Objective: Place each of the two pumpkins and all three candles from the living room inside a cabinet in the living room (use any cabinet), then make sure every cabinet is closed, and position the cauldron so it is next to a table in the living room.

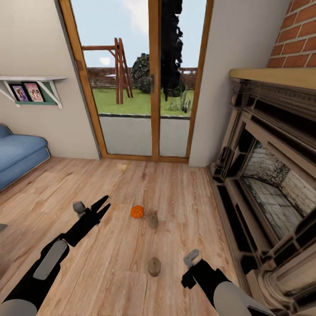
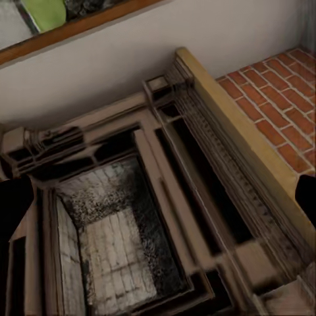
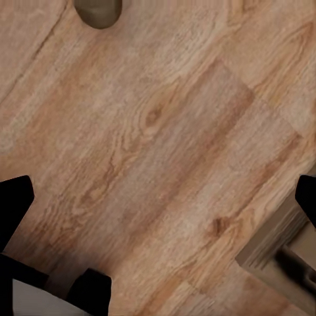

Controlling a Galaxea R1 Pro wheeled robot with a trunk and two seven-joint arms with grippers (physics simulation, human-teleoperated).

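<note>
Jaws of the left gripper [image 1: 104,204] are spread and hold nothing; the right gripper [image 1: 191,258] is also open and empty. One pumpkin [image 1: 137,211] still sits on the plank floor [image 1: 109,267], two candles [image 1: 152,220] [image 1: 154,266] nearby, fireplace [image 1: 263,193] right; nothing appears stored.

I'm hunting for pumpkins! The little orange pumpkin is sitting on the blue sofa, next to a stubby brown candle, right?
Not quite. In the head view, the little round orange pumpkin sits on the light wood plank floor, not the sofa. The stubby brown candle is beside it.
</note>
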